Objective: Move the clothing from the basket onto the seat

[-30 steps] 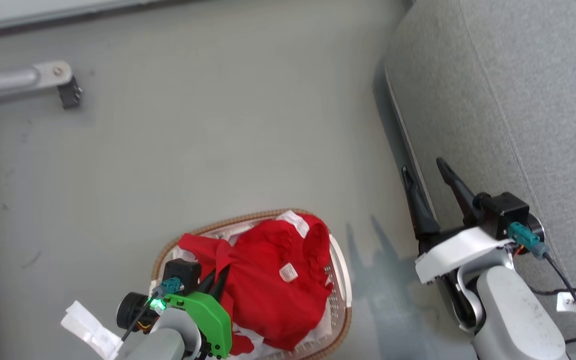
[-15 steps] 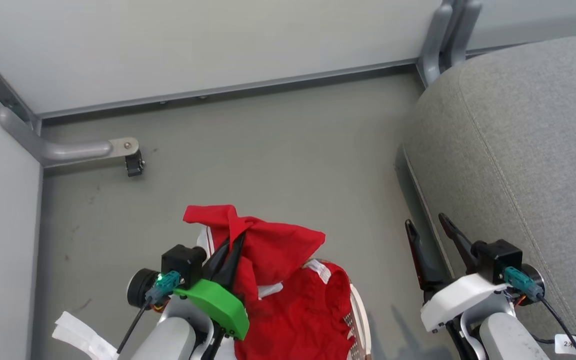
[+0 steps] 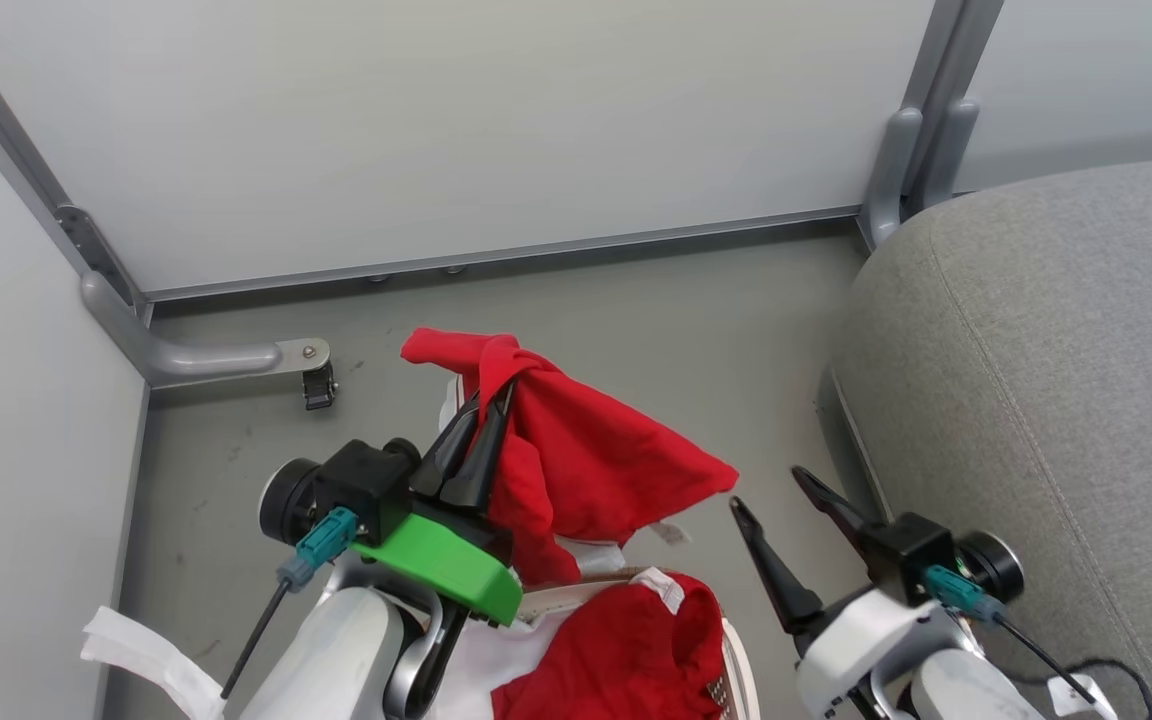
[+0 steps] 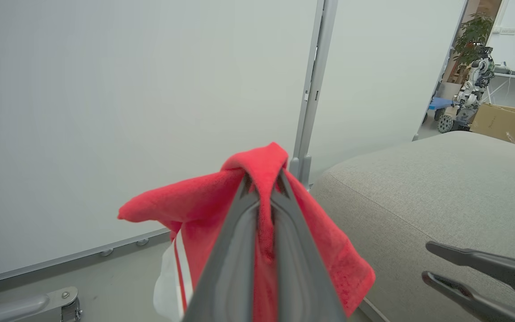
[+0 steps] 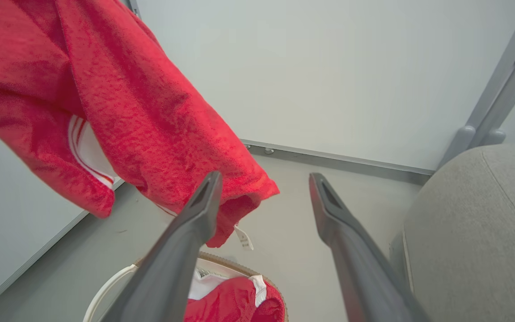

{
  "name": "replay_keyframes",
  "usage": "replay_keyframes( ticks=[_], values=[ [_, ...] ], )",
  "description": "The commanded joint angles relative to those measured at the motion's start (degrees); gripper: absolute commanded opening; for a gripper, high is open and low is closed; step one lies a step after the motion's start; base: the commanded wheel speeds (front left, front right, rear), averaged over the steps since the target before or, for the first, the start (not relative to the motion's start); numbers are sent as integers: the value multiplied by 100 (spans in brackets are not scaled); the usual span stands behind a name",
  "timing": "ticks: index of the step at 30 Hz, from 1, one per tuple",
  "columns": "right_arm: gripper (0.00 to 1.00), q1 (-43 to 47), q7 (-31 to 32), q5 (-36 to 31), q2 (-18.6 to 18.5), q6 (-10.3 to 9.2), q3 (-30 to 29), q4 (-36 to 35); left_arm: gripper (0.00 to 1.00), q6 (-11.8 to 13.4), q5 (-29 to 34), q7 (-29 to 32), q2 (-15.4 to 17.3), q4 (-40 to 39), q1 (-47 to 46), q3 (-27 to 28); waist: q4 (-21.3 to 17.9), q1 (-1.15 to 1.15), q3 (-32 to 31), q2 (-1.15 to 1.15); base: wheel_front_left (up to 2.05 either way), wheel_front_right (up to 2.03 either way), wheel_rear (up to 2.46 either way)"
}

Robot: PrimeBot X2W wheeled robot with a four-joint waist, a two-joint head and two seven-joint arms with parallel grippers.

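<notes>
My left gripper (image 3: pixel 489 400) is shut on a fold of a red garment (image 3: pixel 586 460), which hangs in the air above the basket (image 3: pixel 741 680). In the left wrist view the cloth (image 4: pixel 320 223) drapes over both sides of the closed left gripper (image 4: pixel 263 181). A second piece of red clothing (image 3: pixel 626 660) lies in the basket on the white liner (image 3: pixel 481 660). My right gripper (image 3: pixel 771 490) stands open and empty, between the hanging garment and the grey seat (image 3: pixel 1056 380). In the right wrist view the garment (image 5: pixel 119 103) hangs at upper left, the basket rim (image 5: pixel 105 286) below.
White partition walls (image 3: pixel 436 130) enclose the back and left, with a grey metal post (image 3: pixel 921 130) beside the seat and a floor bracket (image 3: pixel 236 355) at left. Grey floor (image 3: pixel 686 330) lies between basket and seat. Another robot (image 4: pixel 472 89) and cardboard boxes (image 4: pixel 503 123) stand far off.
My left gripper has lifted the red garment up out of the basket. The head camera has tilted up, so walls now show. The right gripper stays open.
</notes>
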Motion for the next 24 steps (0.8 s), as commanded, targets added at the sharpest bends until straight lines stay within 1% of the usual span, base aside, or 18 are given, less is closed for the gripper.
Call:
replay_keyframes(
  ticks=[1, 5, 10, 15, 22, 23, 24],
  values=[
    [100, -166, -28, -60, -134, -4, 226, -83, 0, -18, 72, -4, -2, -71, -12, -4, 26, 0, -4, 0, 0, 0, 0],
    [100, -563, -28, -83, -382, -4, 760, -303, 0, -17, 72, -4, -29, -162, 15, -73, 84, 0, -6, 0, 0, 0, 0],
    [100, -1069, -27, 10, -514, -4, 1480, -330, 0, -18, 3, -4, -85, -218, 45, -234, 181, 0, -26, 0, 0, 0, 0],
    [100, -1557, -27, 96, -354, -4, 1948, 71, 0, -18, -65, -4, -125, -216, -72, -476, 344, 0, -17, 0, 0, 0, 0],
    [100, -1881, -27, 208, 42, -4, 2105, 835, 0, -18, -210, -4, -192, -226, -182, -853, 610, 0, 35, 0, 0, 0, 0],
    [95, -1890, -28, 239, 85, -4, 2138, 932, 0, -18, -233, -4, -196, -220, -182, -872, 633, 0, 37, 0, 0, 0, 0],
    [48, -1893, -28, 291, 126, -4, 2144, 1042, 0, -18, -258, -4, -202, -218, -190, -897, 660, 0, 40, 0, 0, 0, 0]
  ],
)
